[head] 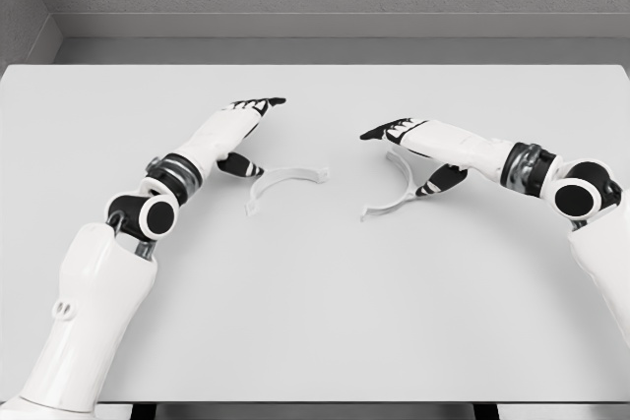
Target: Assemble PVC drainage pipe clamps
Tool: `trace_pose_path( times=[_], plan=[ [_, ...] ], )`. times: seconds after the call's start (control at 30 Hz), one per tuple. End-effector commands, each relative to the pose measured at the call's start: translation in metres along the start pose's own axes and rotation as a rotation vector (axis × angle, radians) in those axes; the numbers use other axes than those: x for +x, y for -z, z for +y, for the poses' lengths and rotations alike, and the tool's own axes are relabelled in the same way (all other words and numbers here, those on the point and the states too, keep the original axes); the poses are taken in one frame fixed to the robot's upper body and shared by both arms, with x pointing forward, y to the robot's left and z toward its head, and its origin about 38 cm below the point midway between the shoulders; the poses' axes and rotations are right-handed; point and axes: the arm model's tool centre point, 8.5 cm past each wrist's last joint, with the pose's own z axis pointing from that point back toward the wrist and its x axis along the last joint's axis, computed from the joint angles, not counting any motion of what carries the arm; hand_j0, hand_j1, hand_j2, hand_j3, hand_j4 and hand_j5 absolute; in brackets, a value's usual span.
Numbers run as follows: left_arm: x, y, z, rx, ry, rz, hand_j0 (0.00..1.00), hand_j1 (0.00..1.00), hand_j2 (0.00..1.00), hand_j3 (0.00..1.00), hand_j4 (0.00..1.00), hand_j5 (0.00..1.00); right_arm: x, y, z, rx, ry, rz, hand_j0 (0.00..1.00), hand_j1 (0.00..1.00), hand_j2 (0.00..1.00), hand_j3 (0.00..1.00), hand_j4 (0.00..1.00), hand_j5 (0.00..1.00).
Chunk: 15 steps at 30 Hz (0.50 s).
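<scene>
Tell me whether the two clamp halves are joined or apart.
Apart. The left clamp half and the right clamp half lie flat on the table, bare surface between them.

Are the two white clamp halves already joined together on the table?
No, the left clamp half and the right clamp half lie apart on the table, bare surface between them.

No readable text, labels, brands or nos. anywhere: nothing on the white table (315,341), the clamp halves (285,179) or the robot arms.
</scene>
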Motion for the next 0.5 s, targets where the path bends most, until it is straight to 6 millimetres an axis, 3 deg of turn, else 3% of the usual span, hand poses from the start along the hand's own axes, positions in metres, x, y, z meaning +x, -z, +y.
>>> trace_pose_path(
  times=[0.0,0.17,0.33,0.47],
  plan=[
    [-0.002,-0.001,0.003,0.007,-0.002,0.003,1.00,1.00,1.00,1.00,1.00,1.00,0.000,0.000,-0.001,-0.004,0.005,-0.002,1.00,1.00,1.00,1.00,1.00,1.00],
    [-0.003,-0.005,0.008,0.020,0.003,0.003,1.00,1.00,1.00,1.00,1.00,1.00,-0.004,-0.006,-0.001,-0.001,0.001,0.011,1.00,1.00,1.00,1.00,1.00,1.00],
    [-0.007,-0.020,0.009,0.029,0.025,-0.003,1.00,1.00,1.00,1.00,1.00,1.00,-0.016,-0.024,-0.005,0.014,-0.017,0.053,1.00,1.00,1.00,1.00,1.00,1.00],
    [-0.011,-0.030,0.009,0.028,0.041,0.001,1.00,1.00,1.00,1.00,1.00,1.00,-0.024,-0.036,-0.020,0.012,-0.048,0.081,1.00,1.00,1.00,1.00,1.00,1.00]
  ],
)
